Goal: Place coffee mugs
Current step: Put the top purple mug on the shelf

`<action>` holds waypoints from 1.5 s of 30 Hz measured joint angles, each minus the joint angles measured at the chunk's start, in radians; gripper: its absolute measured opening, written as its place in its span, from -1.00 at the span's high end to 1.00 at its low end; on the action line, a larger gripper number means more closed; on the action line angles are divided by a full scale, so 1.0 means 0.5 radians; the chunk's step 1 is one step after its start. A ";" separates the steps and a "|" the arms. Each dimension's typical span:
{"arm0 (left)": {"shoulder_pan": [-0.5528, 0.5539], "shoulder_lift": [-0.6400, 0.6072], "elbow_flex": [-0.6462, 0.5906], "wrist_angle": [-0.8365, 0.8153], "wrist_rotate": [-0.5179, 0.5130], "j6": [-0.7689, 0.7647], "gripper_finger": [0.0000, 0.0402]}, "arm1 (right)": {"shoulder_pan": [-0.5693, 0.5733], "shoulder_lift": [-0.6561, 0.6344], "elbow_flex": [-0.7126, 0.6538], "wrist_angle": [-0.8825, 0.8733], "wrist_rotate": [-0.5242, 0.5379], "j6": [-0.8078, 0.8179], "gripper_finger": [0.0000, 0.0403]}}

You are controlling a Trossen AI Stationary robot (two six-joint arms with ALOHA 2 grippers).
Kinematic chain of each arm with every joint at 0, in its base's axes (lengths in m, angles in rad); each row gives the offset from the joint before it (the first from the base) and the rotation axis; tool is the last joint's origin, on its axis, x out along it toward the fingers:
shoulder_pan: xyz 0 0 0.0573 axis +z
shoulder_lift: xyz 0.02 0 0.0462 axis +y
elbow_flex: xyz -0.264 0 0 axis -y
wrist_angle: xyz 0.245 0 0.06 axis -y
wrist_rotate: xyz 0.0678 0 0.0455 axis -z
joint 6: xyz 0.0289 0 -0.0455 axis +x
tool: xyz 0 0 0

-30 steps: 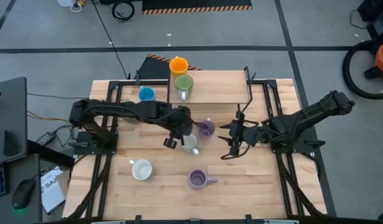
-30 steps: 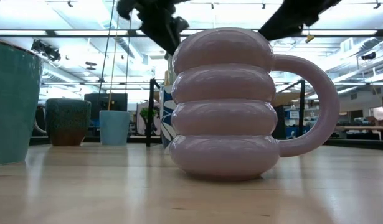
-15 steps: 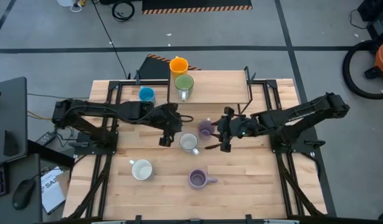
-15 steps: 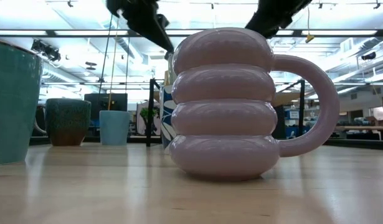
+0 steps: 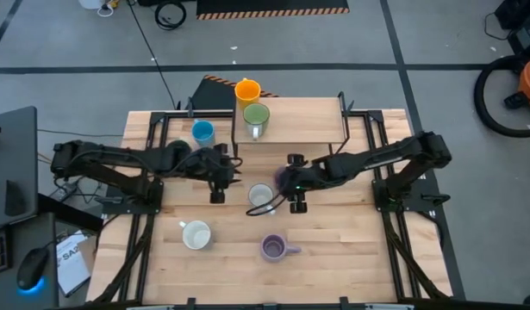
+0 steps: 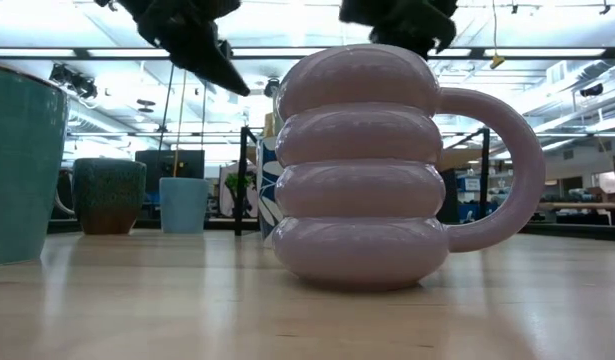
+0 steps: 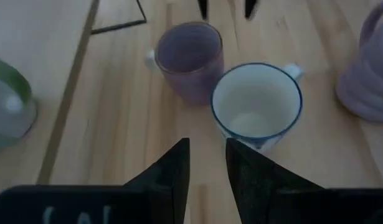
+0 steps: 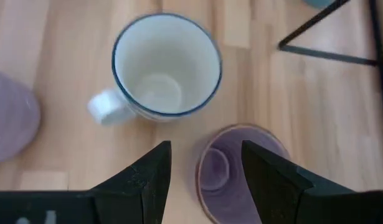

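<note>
Arms shifted left since earlier.

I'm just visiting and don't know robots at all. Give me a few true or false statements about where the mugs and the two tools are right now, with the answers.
1. The orange mug sits beside the green mug at the table's far edge. True.
2. The right tool is holding the blue-rimmed white mug. False: it hovers above the small purple mug, its fingers apart and holding nothing.
3. The left tool holds nothing. True.
4. The ribbed purple mug lies on its side. False: it stands upright.
5. The plain white mug is stacked in another mug. False: it stands alone on the table.
</note>
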 joint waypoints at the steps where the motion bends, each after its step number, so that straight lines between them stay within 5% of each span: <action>1: 0.001 -0.017 -0.029 0.032 -0.007 -0.010 0.46 | -0.007 0.037 0.027 -0.061 -0.012 -0.008 0.00; 11: 0.001 -0.195 -0.255 0.073 -0.045 -0.168 0.46 | -0.105 0.308 0.123 -0.183 -0.060 -0.044 0.00; 22: 0.000 -0.236 -0.242 0.095 -0.046 -0.316 0.46 | -0.171 0.501 0.122 -0.223 -0.153 -0.056 0.03; 45: 0.001 -0.246 -0.245 0.096 -0.077 -0.315 0.45 | -0.176 0.530 0.122 -0.241 -0.189 -0.187 0.67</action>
